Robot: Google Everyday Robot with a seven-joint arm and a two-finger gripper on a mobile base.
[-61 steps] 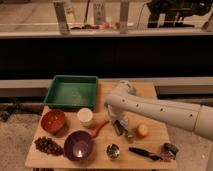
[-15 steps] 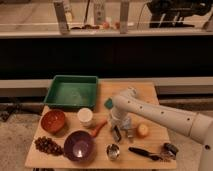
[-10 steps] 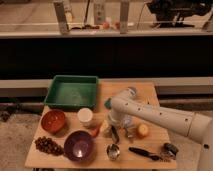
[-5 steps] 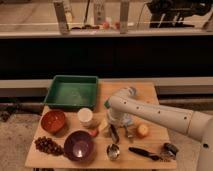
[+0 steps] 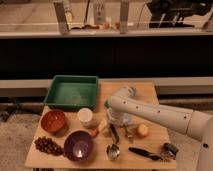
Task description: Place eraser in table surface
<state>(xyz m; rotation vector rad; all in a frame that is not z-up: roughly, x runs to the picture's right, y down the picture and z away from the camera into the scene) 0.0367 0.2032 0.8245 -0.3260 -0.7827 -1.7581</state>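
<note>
The eraser [image 5: 103, 126], a small pale grey block, lies on the tan table surface [image 5: 150, 92] between the white cup [image 5: 86, 116] and my gripper. My gripper [image 5: 121, 134] hangs from the white arm [image 5: 150, 114], which reaches in from the right, low over the middle of the table. It is just to the right of the eraser. Its fingers stand apart and nothing shows between them. The eraser is outside them, by the left finger.
A green tray [image 5: 72, 92] stands at the back left. A brown bowl [image 5: 53, 120], a purple bowl [image 5: 79, 145] and dark grapes [image 5: 47, 146] are at the front left. A small metal cup [image 5: 113, 151], a black-handled tool [image 5: 142, 152] and a yellow fruit [image 5: 143, 130] are nearby.
Since 1.5 s ago the gripper has come down a little and opened. The pale block now shows on the table beside it. Little has moved in the last half second.
</note>
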